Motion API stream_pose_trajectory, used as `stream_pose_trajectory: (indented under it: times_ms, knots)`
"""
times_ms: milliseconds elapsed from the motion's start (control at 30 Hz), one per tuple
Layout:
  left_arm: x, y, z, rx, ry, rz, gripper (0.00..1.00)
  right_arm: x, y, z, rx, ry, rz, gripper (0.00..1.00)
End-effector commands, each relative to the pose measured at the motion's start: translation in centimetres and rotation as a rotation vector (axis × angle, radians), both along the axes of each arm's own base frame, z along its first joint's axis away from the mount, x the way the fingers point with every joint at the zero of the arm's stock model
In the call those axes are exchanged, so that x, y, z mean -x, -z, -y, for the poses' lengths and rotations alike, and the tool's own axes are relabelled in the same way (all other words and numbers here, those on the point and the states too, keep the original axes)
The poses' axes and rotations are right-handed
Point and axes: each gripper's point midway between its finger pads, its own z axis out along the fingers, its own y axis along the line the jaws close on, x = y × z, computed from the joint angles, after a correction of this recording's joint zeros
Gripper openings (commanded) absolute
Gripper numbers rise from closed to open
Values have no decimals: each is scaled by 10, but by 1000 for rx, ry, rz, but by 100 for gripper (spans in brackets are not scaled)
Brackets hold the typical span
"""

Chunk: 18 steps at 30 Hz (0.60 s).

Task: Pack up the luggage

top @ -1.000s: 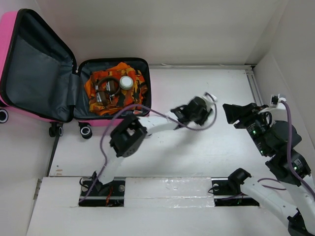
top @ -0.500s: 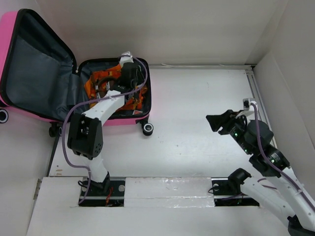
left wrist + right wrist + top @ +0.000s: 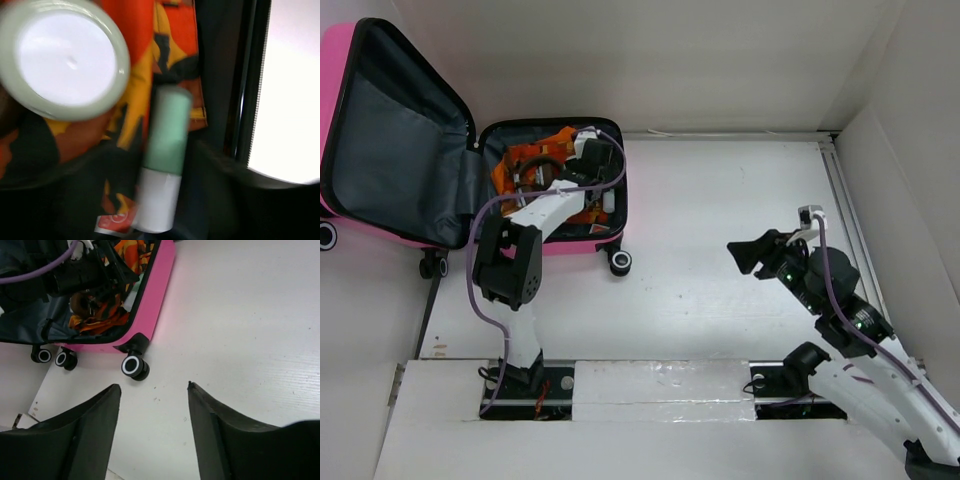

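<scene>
1. The luggage is lying open on the surface.
2. I'm hovering the left tool over the luggage's base half; it's released.
3. A green-white tube is lying inside the luggage, beside a jar.
4. I'm holding the right tool released and empty, well right of the luggage.

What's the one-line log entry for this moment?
left gripper: over open hot-pink hard-shell suitcase, mint-green-and-white tube and white-lidded round jar inside | right gripper: open, empty, over white table
</scene>
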Motion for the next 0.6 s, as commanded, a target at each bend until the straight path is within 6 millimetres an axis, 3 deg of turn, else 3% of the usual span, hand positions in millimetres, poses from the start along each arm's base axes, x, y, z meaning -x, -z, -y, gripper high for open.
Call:
stream_pose_trajectory:
  times_ms: [0, 33, 100, 200, 233, 300, 333, 367, 400, 433, 467, 500, 533, 567]
  knots:
    - [-12, -38, -19, -11, -79, 69, 68, 2, -12, -5, -43, -22, 49, 64]
    - [-9, -42, -20, -11, -79, 69, 77, 3, -12, -7, -45, -34, 48, 70]
    - [-4, -52, -22, -3, -79, 85, 82, 4, -8, -8, -40, -43, 40, 75]
    - [9, -91, -35, -3, -115, 150, 81, 4, 0, -14, -44, -65, 41, 75]
    - [18, -117, -50, -24, -170, 199, 79, 6, 1, -18, -48, -92, 42, 75]
    - [36, -133, -74, -70, -237, 204, 77, 6, 5, -25, -62, -122, 56, 61]
    - [50, -158, -97, -88, -323, 253, 75, 8, 10, -32, -70, -159, 44, 52]
    - [60, -168, -110, -96, -363, 263, 73, 10, 16, -35, -71, -181, 40, 39]
    - [73, -172, -125, -112, -401, 247, 72, 10, 23, -42, -64, -208, 23, 15]
    - [84, -178, -142, -107, -465, 256, 70, 9, 23, -47, -72, -226, 32, 8]
    - [105, -191, -173, -93, -544, 269, 66, 12, 29, -56, -57, -276, 16, 1]
    - [116, -198, -192, -77, -600, 289, 66, 16, 26, -60, -63, -302, 23, 1]
    - [126, -204, -210, -53, -641, 308, 66, 13, 37, -65, -40, -314, 8, 1]
    - [150, -223, -248, -27, -737, 364, 66, 16, 42, -70, -21, -345, 1, 1]
